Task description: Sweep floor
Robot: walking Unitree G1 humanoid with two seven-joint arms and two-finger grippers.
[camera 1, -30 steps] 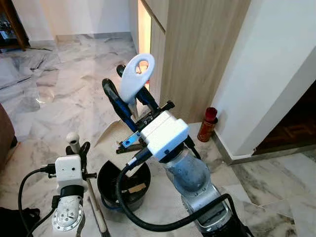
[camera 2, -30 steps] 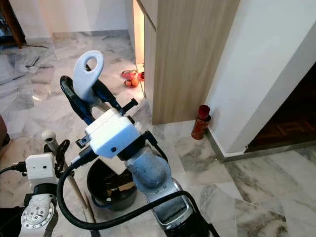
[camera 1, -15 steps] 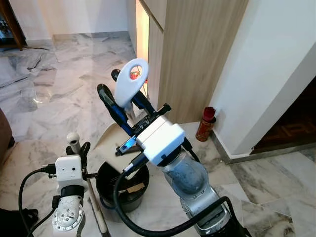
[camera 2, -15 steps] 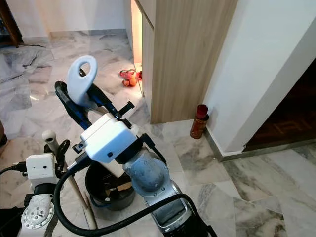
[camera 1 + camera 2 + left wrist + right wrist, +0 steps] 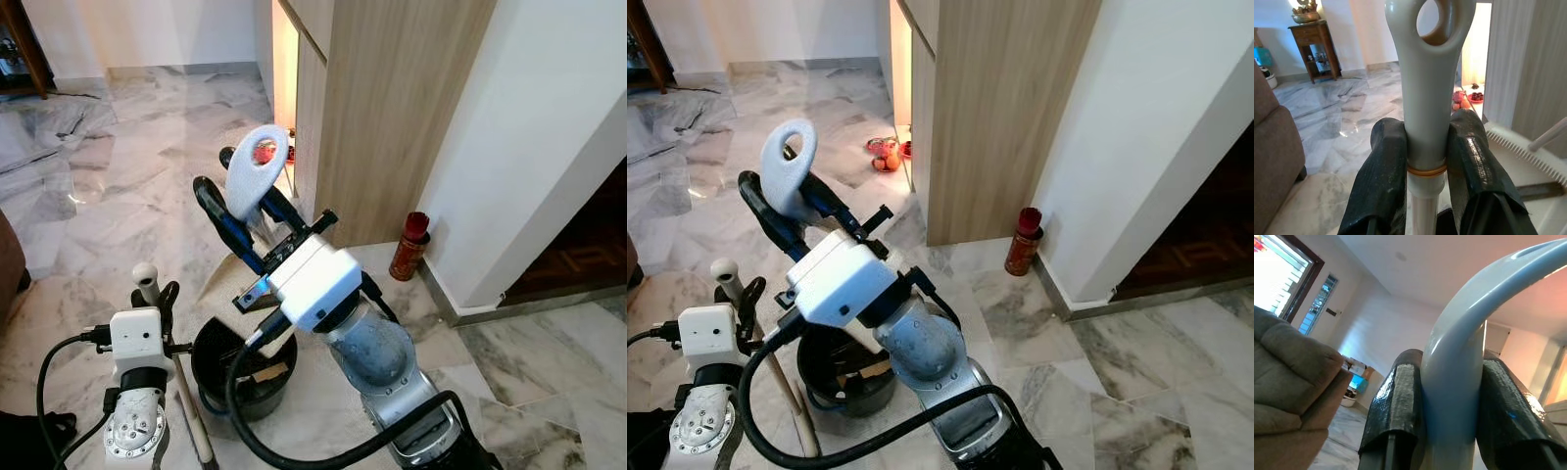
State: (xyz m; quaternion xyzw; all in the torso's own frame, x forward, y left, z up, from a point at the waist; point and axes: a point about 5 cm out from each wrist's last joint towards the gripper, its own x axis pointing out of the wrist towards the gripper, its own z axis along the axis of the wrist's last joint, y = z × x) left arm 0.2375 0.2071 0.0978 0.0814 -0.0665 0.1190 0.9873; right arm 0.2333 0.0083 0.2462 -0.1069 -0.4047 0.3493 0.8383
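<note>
Right gripper (image 5: 243, 201) clamps the dustpan handle (image 5: 255, 172); left gripper (image 5: 1422, 161) clamps the broom handle (image 5: 1425, 73). Both look light, stiff, smooth plastic.

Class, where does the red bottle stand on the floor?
In the eye views the red bottle stands upright on the marble floor to the robot's right, at the foot of the wooden cabinet, beside the white wall's corner.
</note>
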